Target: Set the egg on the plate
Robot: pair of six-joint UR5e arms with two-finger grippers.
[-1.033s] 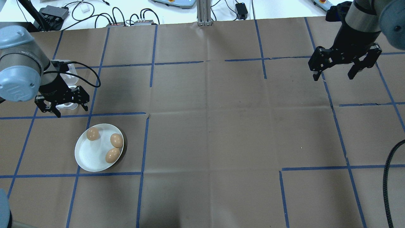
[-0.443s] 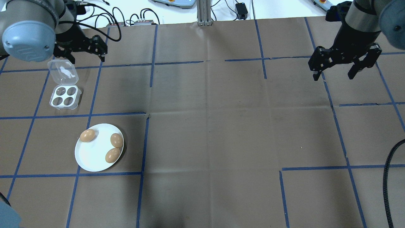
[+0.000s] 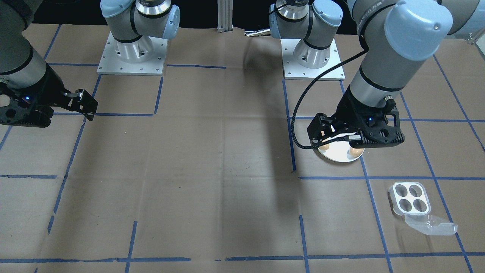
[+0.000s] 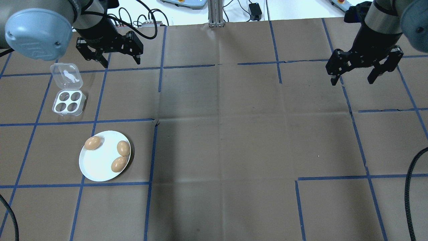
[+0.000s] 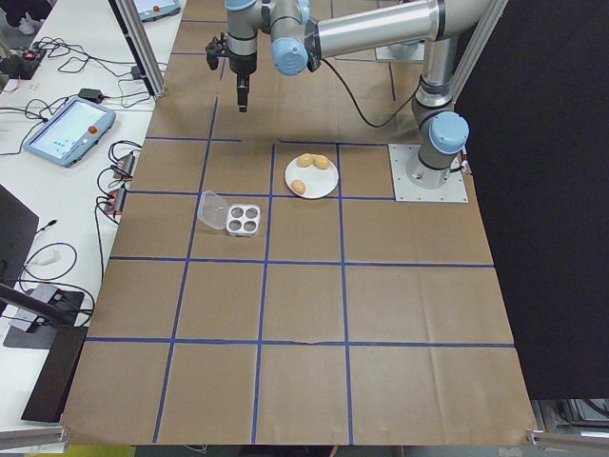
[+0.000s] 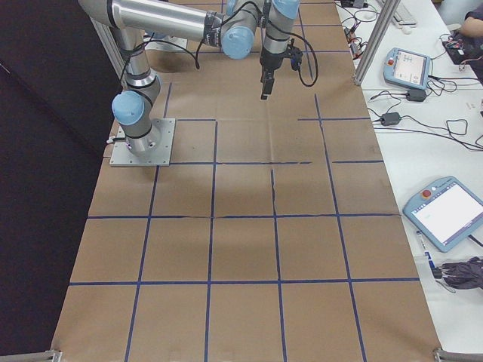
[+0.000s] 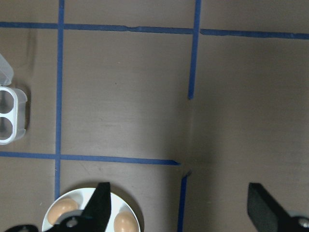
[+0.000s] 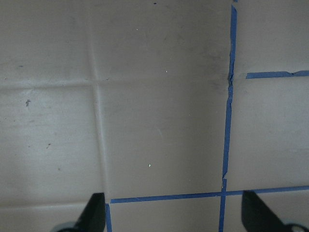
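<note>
three eggs sit on the plate (image 4: 97, 167), all in the overhead view: egg 1 (image 4: 92, 143) at approx. 11 o'clock against the rim, egg 2 (image 4: 123, 148) at approx. 2 o'clock, egg 3 (image 4: 119, 164) at approx. 4 o'clock. eggs 2 and 3 lie just beside each other; egg 1 is apart from them. we judge the raised rim stops each egg from rolling off, which is why they rest at the edge and not at centre.

egg tray (image 4: 68, 101): at 11 o'clock of the plate, nearby, lid (image 4: 66, 76) hinged open and laid back. all four cups show empty, so no egg remains to transfer. we judge the task complete or near complete.

left gripper (image 4: 109, 50): raised off the table, past the tray toward the far edge, at approx. 12 o'clock from the plate. fingers spread wide, nothing between them; the left wrist view confirms both fingertips far apart w/ nothing held between. we read this pose as a clearance position, away from plate and tray, so no contact disturbs the eggs.

right gripper (image 4: 361, 69): well apart from all task items, at the far right of the table, jaws wide apart, holding nothing. we judge it parked, as it has no role on this side.
</note>
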